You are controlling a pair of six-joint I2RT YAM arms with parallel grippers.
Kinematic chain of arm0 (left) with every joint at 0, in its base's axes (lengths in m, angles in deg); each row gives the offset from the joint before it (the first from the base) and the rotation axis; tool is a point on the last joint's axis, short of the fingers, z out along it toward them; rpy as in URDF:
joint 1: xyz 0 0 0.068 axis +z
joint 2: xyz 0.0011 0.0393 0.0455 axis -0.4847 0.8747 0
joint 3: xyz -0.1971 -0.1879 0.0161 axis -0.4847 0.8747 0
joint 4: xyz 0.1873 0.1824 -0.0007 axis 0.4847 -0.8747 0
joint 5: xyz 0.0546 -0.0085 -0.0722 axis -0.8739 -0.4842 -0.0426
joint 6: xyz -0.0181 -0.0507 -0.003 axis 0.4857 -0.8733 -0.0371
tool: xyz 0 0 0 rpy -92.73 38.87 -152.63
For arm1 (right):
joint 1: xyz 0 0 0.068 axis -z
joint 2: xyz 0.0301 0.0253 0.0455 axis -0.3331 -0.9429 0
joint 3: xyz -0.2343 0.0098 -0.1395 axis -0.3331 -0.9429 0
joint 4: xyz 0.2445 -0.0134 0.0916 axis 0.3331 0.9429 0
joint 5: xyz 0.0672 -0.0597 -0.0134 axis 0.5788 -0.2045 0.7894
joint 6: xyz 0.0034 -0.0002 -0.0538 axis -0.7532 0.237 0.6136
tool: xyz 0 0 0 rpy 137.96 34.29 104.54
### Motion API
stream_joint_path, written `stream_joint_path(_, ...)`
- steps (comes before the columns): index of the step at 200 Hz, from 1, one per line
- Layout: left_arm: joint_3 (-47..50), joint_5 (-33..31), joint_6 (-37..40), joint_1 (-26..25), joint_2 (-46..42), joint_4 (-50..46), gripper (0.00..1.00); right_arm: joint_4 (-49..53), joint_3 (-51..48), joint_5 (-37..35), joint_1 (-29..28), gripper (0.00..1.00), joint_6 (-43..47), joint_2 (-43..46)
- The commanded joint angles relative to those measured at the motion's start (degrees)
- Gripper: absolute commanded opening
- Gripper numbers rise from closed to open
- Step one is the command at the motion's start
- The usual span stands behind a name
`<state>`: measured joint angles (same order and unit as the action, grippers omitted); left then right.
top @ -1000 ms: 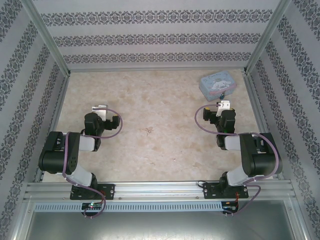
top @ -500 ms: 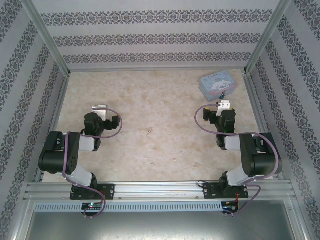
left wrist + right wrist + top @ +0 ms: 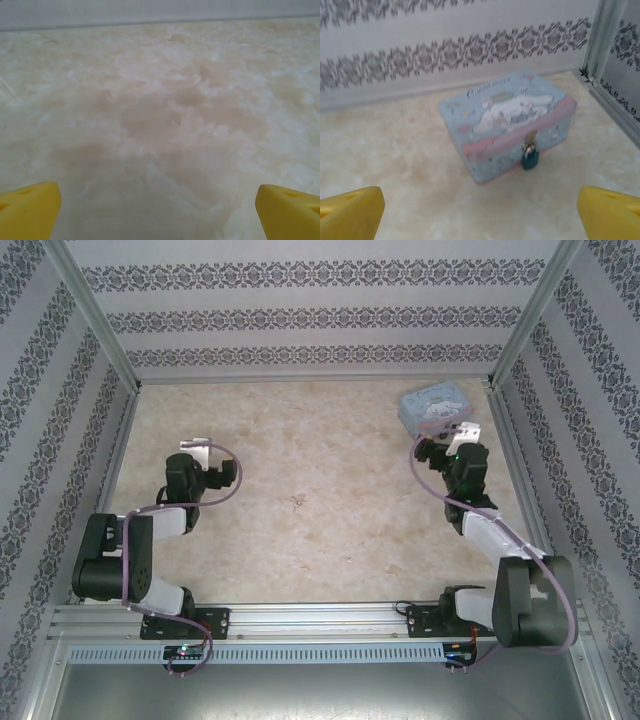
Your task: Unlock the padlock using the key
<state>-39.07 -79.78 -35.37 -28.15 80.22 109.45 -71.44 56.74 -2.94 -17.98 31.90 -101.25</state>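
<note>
The work looks barely begun: the padlock [image 3: 530,157] hangs, apparently locked, on the front of the tin box [image 3: 485,150]. The right gripper [image 3: 480,214] faces that front, jaws wide and empty; the left gripper [image 3: 159,212], equally wide and empty, sits well apart from the box; where the key lies I cannot tell

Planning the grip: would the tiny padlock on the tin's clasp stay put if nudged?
Probably not: the padlock hangs off the front of the tin box, so it likely swings. Tiny, so probably light and fiddly to pinch.
</note>
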Motion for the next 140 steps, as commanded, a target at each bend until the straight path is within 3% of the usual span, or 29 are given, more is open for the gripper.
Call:
stream_joint_path(1,-4.98,-0.76,-0.80,0.39,-2.95,-11.53,1.00,14.19,8.15,6.62,3.01,0.98,-11.74,-0.53)
stream_joint_path(31,-14.89,2.76,-5.79,0.39,-4.41,-25.40,1.00,19.65,19.85,13.31,5.81,0.98,-19.06,-8.57)
stream_joint_path(66,-19.62,5.42,-16.48,0.21,-6.50,-29.31,1.00,30.02,36.73,15.59,9.58,0.98,-25.87,-22.44)
stream_joint_path(86,-23.97,7.66,-21.44,0.13,-6.36,-36.10,1.00,34.86,45.18,15.78,11.82,0.98,-28.81,-30.29)
stream_joint_path(110,-29.06,11.83,-23.62,-0.28,-4.37,-43.50,1.00,37.04,52.94,18.07,14.77,0.92,-32.56,-37.86)
stream_joint_path(140,-30.62,14.97,-24.27,-1.35,-3.23,-45.70,1.00,42.14,63.65,18.97,16.66,0.90,-33.55,-45.91)
